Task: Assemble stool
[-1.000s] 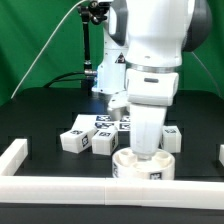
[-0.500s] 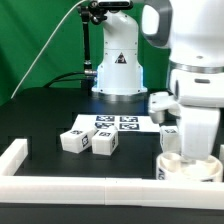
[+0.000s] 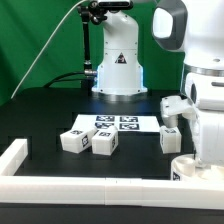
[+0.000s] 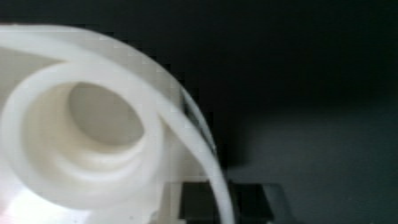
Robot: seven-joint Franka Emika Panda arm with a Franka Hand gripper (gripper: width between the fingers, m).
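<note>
A long white border rail (image 3: pixel 90 187) runs across the front of a black table (image 3: pixel 45 115). Just behind it, at the exterior view's right, sits the stool's round seat (image 3: pixel 190 169), partly hidden by the rail and by the white arm (image 3: pixel 205 110) coming straight down onto it. The seat therefore lies directly under the claw (image 4: pixel 222 203). The wrist view is filled by the seat's pale curved rim and a round socket (image 4: pixel 89 120). The claw's fingers are closed on the seat's thin rim. A thin edge of the seat runs right up to their dark tips. A little farther back, the third leg (image 3: pixel 170 139) stands just beside the arm, the nearest loose part. The first leg (image 3: pixel 72 140) and second leg (image 3: pixel 103 143) lie touching each other, well apart toward the exterior view's left. Behind them lies the marker board (image 3: pixel 115 122), then the robot's base (image 3: pixel 118 65) against a green backdrop.
</note>
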